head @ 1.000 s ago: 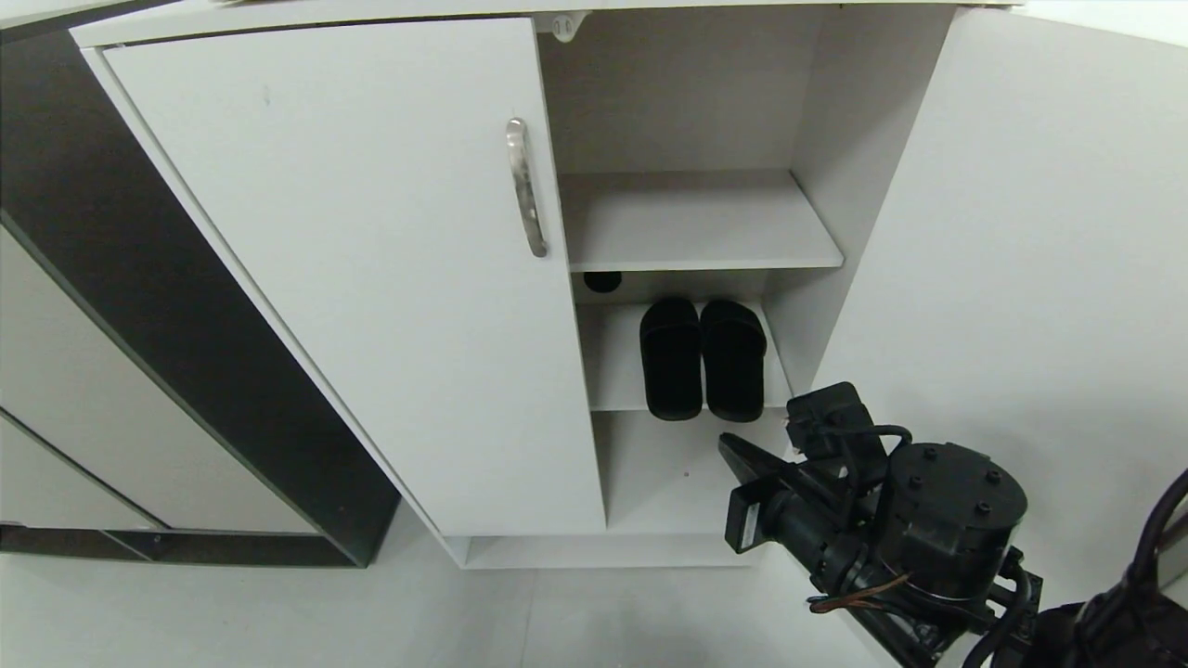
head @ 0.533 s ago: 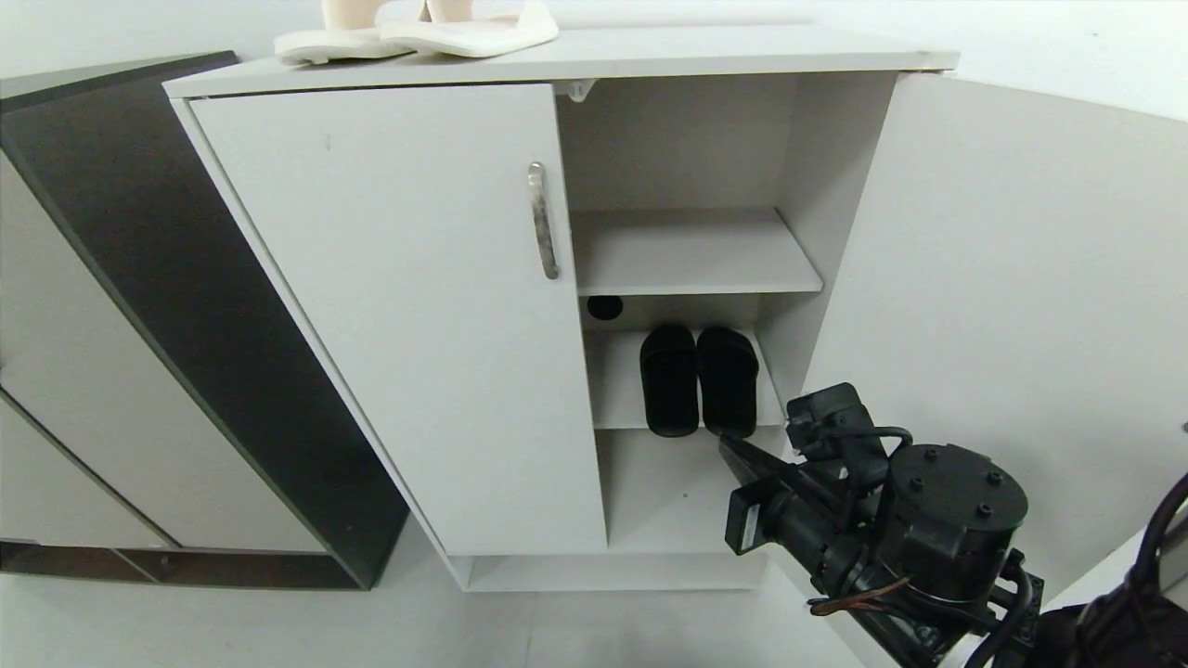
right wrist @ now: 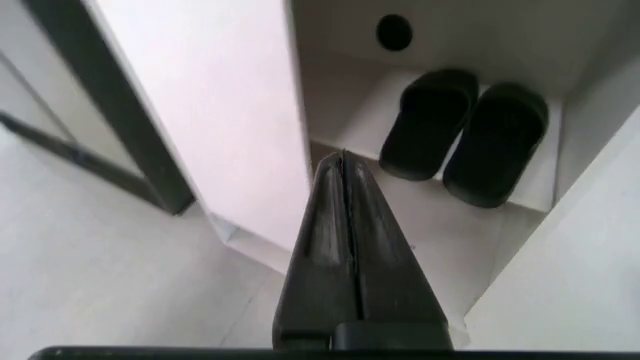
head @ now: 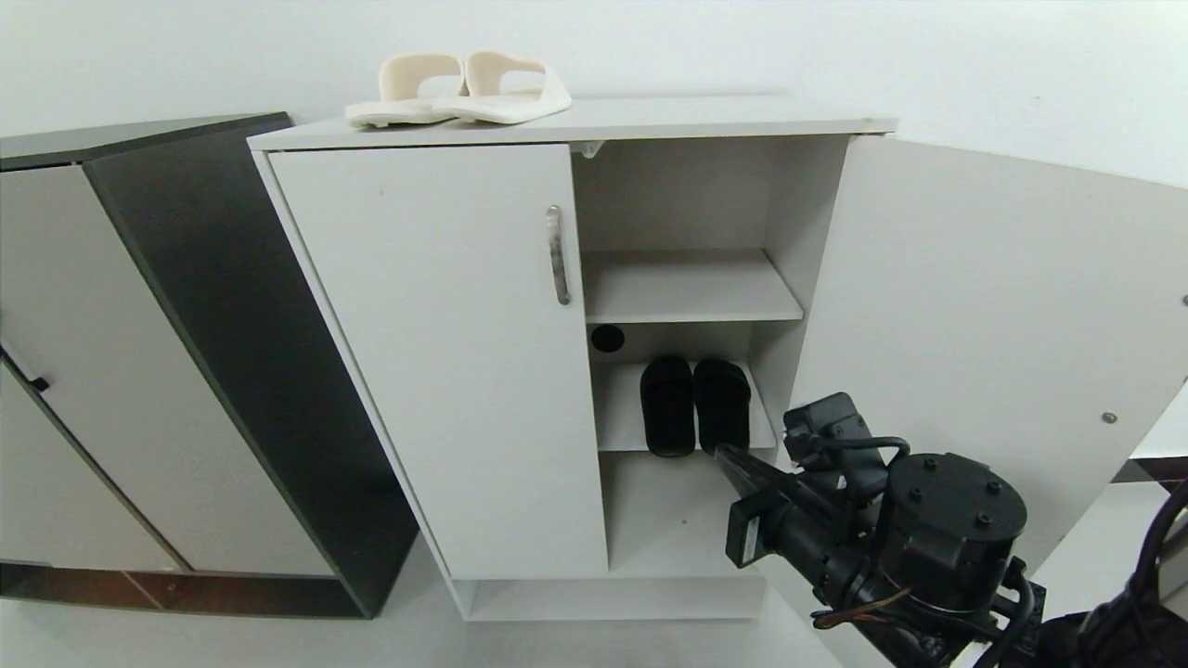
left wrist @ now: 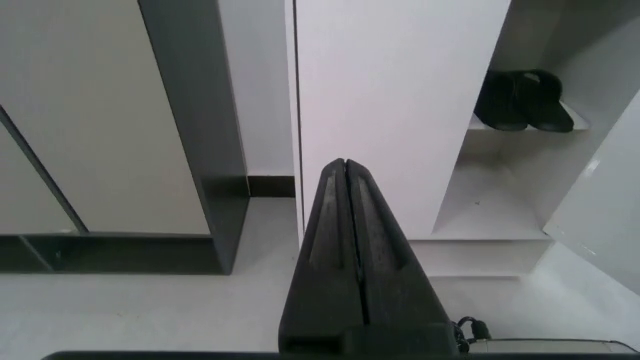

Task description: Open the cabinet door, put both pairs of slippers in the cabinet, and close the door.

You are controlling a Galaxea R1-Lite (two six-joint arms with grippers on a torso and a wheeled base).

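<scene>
Cabinet (head: 650, 121): the right door (head: 984, 315) is swung wide open and the left door (head: 445, 353) is shut, with its handle (head: 557, 255) at the inner edge.

Change since the earlier frames: the head camera has shifted, so the whole cabinet sits lower in the picture and its top is now in full view. Nothing on the cabinet itself has moved. The black slippers (head: 694, 405) lie as before, side by side on the middle shelf with their heels at its front edge. The right gripper (head: 733, 461) holds the same station before the bottom compartment.

Cream slippers (head: 459, 90) rest on the cabinet top, toward the back of its left half above the shut door.

Right gripper, wrist view (right wrist: 343, 160): fingers pressed together, nothing held, pointing toward the black slippers (right wrist: 465, 135), tip short of the shelf edge.

Left gripper (left wrist: 345, 168): fingers likewise pressed together, nothing held, facing the shut left door, well apart from it.

Room for movement: the upper shelf (head: 687, 288) and the bottom compartment stand open to the front. The open door bounds the right arm's outer side. A dark cabinet (head: 232, 353) stands just beside the left wall.
</scene>
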